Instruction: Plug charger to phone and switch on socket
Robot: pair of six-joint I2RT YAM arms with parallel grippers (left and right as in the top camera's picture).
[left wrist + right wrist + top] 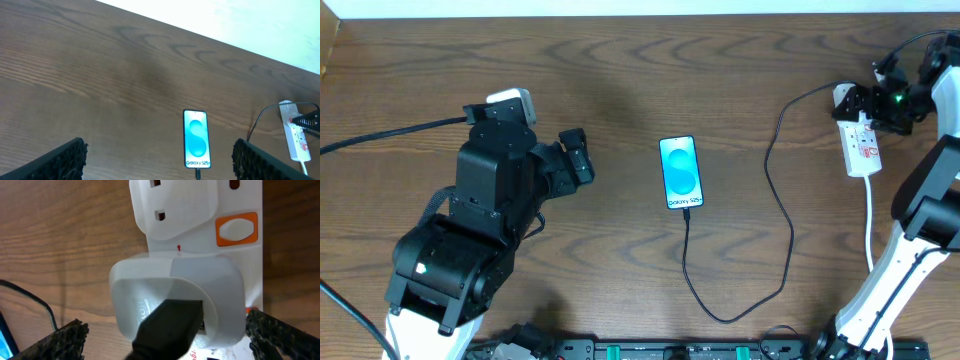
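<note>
The right arm [920, 205] stands at the near right of the tabletop [620, 60] and bends over the power strip [863, 150], its wrist pointing down at it. The right jaws are spread, one ridged black finger [62, 339] at each side, pinching nothing. I cannot tell whether either finger touches anything. Directly between them sits the charger [172, 292]: its white adapter is plugged into the strip, and a black connector enters the adapter's face. Just beyond the adapter, toward the right finger's side, is an orange-framed white switch [237, 229], but I cannot tell how it is set. Straight beyond the adapter lies a raised white block [175, 205] with small slots.

The left arm [480, 215] is folded up high, its wrist aimed across the tabletop. The left jaws are spread wide and hold nothing, with the fingers [62, 161] well apart. Ahead of them, nearer the right finger, the phone [196, 139] lies flat with its screen lit blue, clear of both fingers. The charger's thin cable [686, 245] meets the phone's edge nearest these jaws and loops away toward the strip, far off to their right.
</note>
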